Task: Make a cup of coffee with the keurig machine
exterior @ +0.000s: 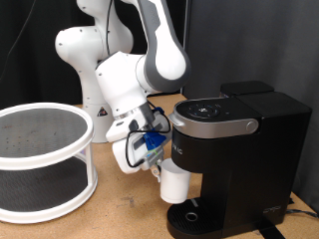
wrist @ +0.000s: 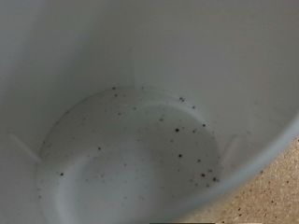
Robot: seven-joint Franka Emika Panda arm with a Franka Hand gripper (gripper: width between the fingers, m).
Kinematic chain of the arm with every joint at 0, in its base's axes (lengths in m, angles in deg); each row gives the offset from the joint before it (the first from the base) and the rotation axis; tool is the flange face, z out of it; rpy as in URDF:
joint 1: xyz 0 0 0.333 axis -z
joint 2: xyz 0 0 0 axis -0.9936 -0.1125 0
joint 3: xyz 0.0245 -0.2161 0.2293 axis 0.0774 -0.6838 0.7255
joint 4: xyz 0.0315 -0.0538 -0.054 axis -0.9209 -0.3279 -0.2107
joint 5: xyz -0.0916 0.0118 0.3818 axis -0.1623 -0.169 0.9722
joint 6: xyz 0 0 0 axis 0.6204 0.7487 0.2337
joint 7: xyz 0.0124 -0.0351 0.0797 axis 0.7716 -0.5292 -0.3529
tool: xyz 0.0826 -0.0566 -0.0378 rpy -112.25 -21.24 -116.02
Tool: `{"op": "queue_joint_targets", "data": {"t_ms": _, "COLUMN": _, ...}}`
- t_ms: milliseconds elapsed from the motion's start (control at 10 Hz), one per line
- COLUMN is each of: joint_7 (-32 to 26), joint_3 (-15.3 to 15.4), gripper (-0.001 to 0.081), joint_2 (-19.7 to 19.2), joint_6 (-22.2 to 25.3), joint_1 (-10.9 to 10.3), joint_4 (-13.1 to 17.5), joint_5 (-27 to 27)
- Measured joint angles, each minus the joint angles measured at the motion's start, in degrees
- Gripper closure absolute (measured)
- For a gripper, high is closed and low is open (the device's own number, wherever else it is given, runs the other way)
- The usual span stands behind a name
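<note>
The black keurig machine (exterior: 244, 149) stands at the exterior view's right, its silver-rimmed brew head (exterior: 211, 114) closed and its round drip tray (exterior: 195, 217) at the bottom. My gripper (exterior: 162, 165) is shut on the small white cup (exterior: 174, 183). It holds the cup upright just under the brew head, at the tray's left edge and slightly above it. In the wrist view the cup's inside (wrist: 131, 159) fills the picture; its floor is dotted with dark specks. My fingertips do not show clearly there.
A white round two-tier shelf (exterior: 38, 157) stands at the exterior view's left on the wooden table (exterior: 120, 214). The robot's white base (exterior: 95, 70) is behind. A strip of table shows past the cup's rim in the wrist view (wrist: 271, 191).
</note>
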Motion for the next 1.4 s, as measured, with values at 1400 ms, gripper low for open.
{"op": "queue_joint_targets", "data": {"t_ms": 1400, "joint_7": 0.17, "joint_3": 0.00, "gripper": 0.0739, "joint_2": -4.91, "joint_6": -0.10, "joint_1": 0.02, "joint_4": 5.20, "joint_5": 0.15}}
